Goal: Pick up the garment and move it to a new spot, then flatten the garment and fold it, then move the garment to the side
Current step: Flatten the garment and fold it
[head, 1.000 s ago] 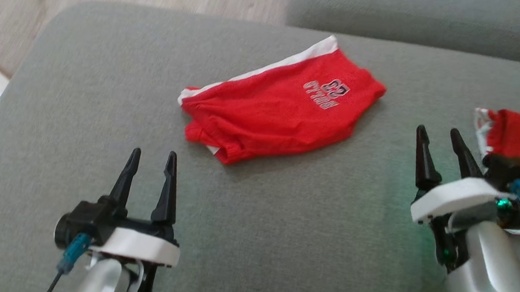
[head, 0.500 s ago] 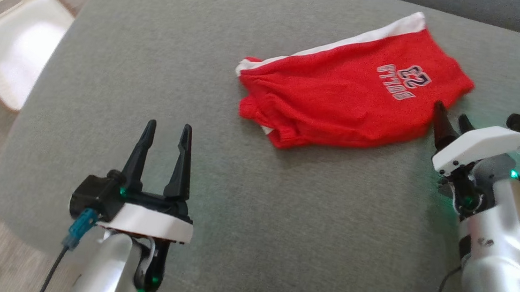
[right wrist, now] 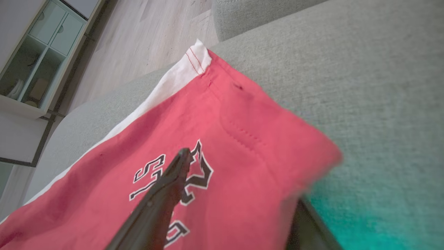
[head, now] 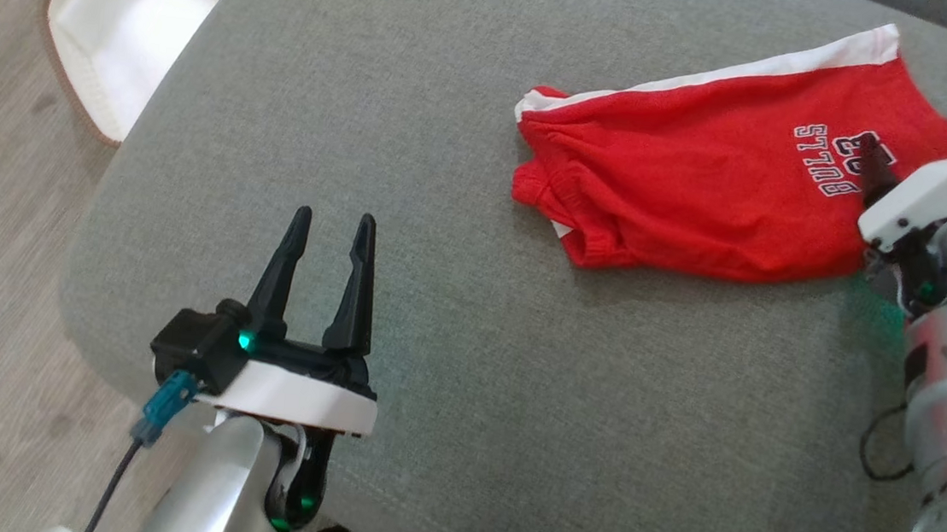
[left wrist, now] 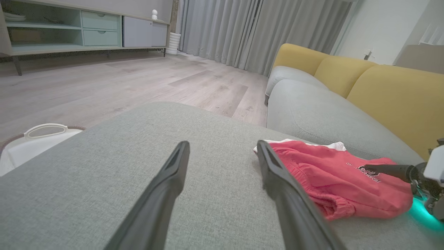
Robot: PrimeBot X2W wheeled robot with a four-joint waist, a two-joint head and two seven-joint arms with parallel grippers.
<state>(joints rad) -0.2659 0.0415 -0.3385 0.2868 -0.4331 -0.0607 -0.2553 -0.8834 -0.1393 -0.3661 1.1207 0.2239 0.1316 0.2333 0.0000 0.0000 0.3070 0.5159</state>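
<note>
The garment, red shorts (head: 703, 192) with a white side stripe and dark lettering, lies folded on the grey sofa cushion (head: 451, 127). My right gripper (head: 877, 164) is at the shorts' right end. In the right wrist view, one of its fingers (right wrist: 163, 194) rests on top of the lettering and the other sits half hidden under the cloth's edge. The jaws stand apart around that edge (right wrist: 312, 163). My left gripper (head: 332, 219) is open over bare cushion, well to the left of the shorts (left wrist: 329, 177) and nearer the front.
A white basket (head: 135, 22) stands on the wooden floor beyond the cushion's left corner. The cushion's rounded front-left edge (head: 94, 293) lies close to my left arm. Yellow sofa backs (left wrist: 381, 90) and a second grey cushion (left wrist: 312, 114) lie behind the shorts.
The head camera has swung, shifting the whole picture right and bringing the basket in. My right gripper has moved forward from beside the shorts onto their right end. The left gripper stays open.
</note>
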